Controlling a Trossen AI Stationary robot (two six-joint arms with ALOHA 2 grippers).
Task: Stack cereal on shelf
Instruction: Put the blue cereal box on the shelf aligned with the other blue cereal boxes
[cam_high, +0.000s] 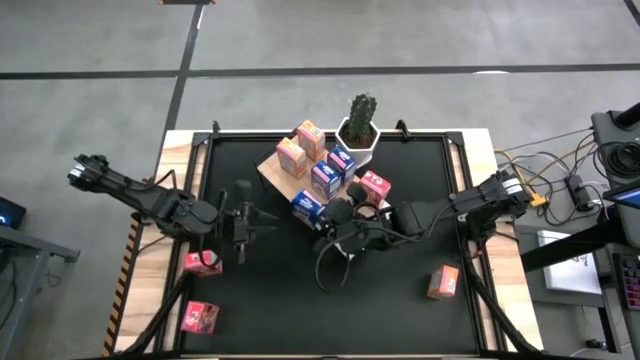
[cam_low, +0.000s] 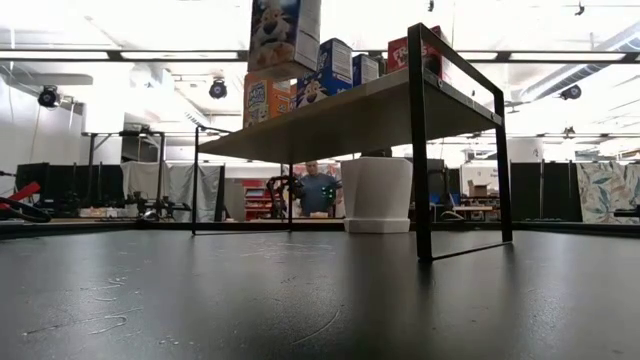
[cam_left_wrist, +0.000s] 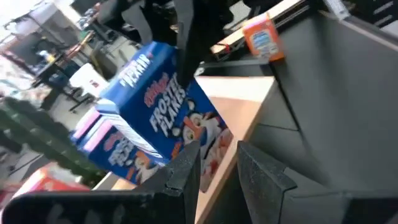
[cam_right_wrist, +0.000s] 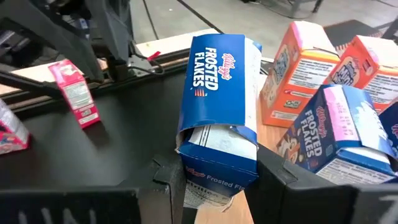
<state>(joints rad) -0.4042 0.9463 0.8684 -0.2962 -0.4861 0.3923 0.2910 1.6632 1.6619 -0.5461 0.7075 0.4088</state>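
"FROSTED FLAKES" and a small "Kellogg's" script run along the side of the blue box (cam_right_wrist: 219, 102) held between the right gripper (cam_right_wrist: 214, 180) fingers; its lower face reads "Frosted Flakes" again. Beside it, at three o'clock, a second blue box (cam_right_wrist: 339, 134) shows "FROSTED FLAKES" too. The left wrist view reads the same brand on a blue box (cam_left_wrist: 158, 112).

grey concrete floor (cam_high: 420, 40) around table; bright ceiling strip lights (cam_low: 120, 55); dark curtains (cam_low: 560, 190) behind; person (cam_low: 318, 188) far off.
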